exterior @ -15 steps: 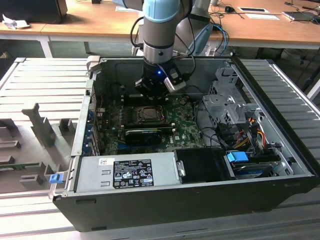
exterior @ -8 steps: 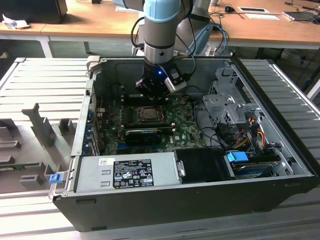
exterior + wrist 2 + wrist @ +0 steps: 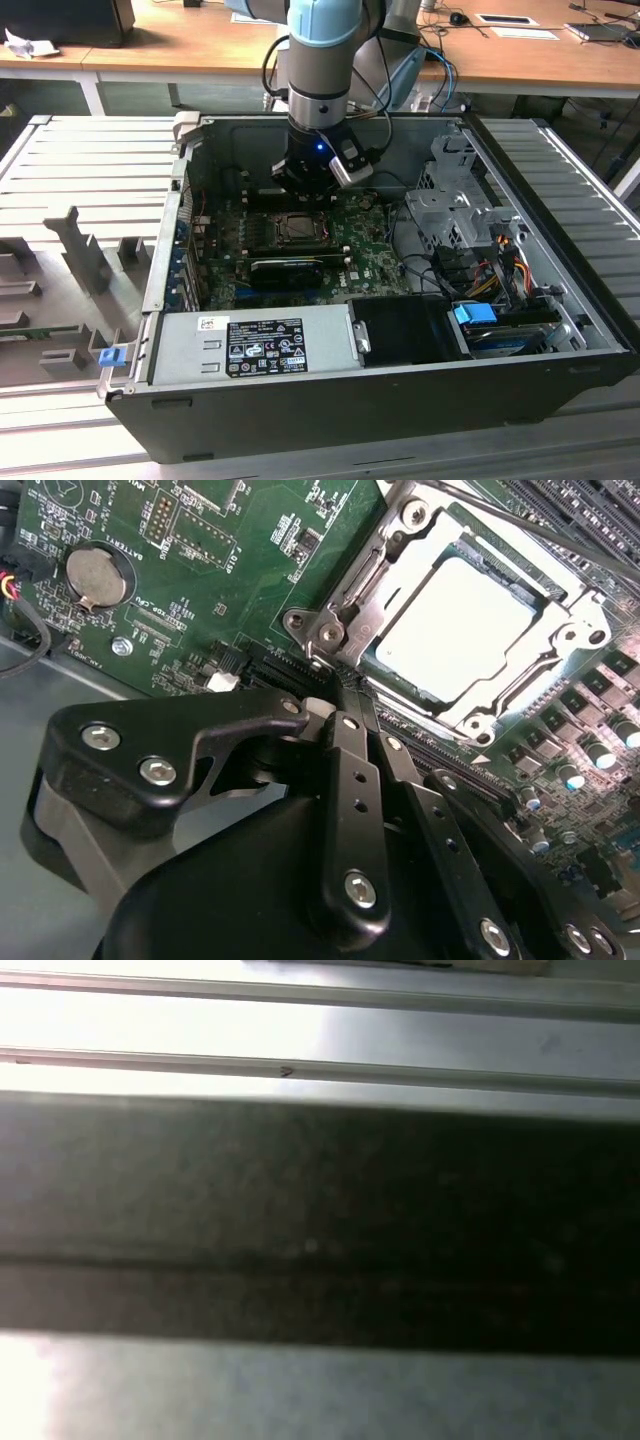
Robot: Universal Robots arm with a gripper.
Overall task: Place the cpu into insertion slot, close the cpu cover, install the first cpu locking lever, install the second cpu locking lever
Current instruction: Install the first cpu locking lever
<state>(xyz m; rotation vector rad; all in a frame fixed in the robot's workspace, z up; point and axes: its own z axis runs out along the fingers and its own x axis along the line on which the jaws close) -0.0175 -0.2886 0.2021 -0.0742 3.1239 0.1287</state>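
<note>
- While the cpu lies flat in the insertion slot, its pale grey top face shows through the window of the cpu cover, which lies closed down over it.
- Around that metal frame, thin rod-like locking levers run along the edge; whether they are hooked down I cannot tell.
- Seen in the exterior view, the socket sits amid the green circuit board inside the open computer case.
- Just beside one corner of the cover, in the second wrist view, is the gripper; its black fingers look pressed together with nothing between them, tips close to the board at the frame's hinge corner.
- On the board near the gripper sits a round coin battery.
- From the exterior view, the arm stands upright above the socket, with a small blue light on its wrist.
- Outward lie a grey power supply box, a bundle of cables toward the exterior view's right, and a wooden desk behind the case.
</note>
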